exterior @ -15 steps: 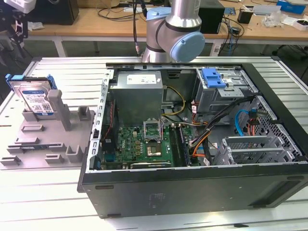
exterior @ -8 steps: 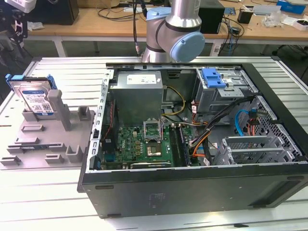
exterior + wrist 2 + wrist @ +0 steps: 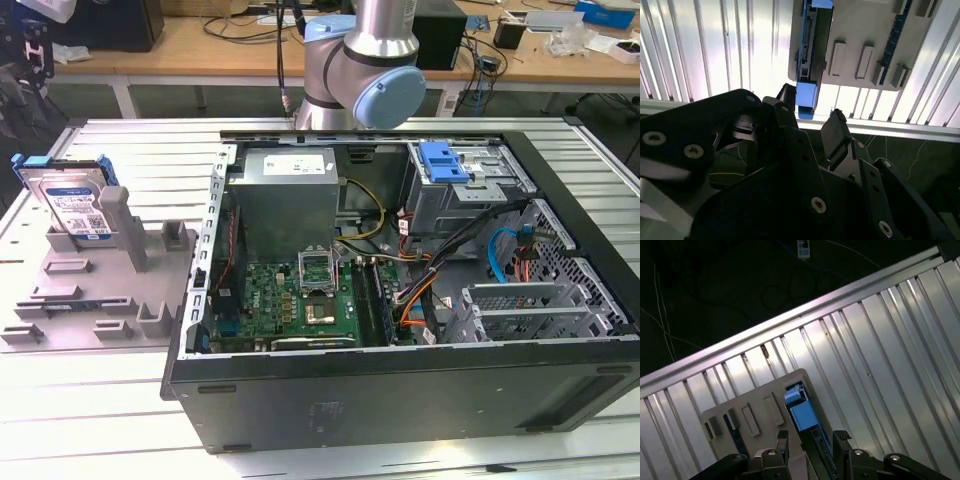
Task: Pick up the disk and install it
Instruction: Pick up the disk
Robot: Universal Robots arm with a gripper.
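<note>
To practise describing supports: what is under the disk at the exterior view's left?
The disk stands on edge in a grey slotted holder lying on the ribbed table. The holder's posts cover its lower edge, so the seating is hidden.

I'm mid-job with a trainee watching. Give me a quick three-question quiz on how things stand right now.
1. True or false: the gripper is shut on the disk.
2. The disk is: A) standing on edge in the grey holder tray; B) lying flat in it; C) leaning outside it.
3. Fill in: in the exterior view, the disk stands to the ____ of the computer case.
Key: 1 false; 2 A; 3 left.
</note>
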